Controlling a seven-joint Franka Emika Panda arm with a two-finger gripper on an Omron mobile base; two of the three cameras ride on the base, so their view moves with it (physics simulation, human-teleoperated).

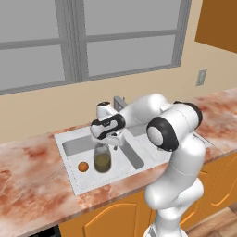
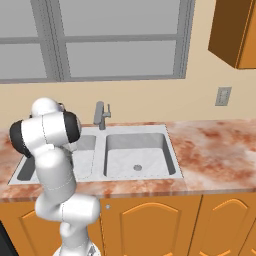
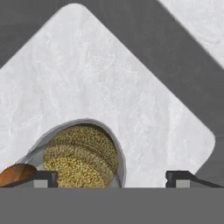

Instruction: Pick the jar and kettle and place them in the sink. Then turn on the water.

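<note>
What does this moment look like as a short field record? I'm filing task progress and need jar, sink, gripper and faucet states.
jar: upright in the left basin, olive-brown contents in its lower part
orange ball: on the basin floor beside the jar, to its left in the left base view
sink: double basin; right basin holds nothing
gripper: open, directly above the jar, not gripping it
faucet: upright behind the divider, no water running
kettle: not seen in the sink

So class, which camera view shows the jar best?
The left base view: the jar stands whole and upright in the sink's left basin. The hand view shows only its top, from above; in the right base view the arm hides it.
</note>
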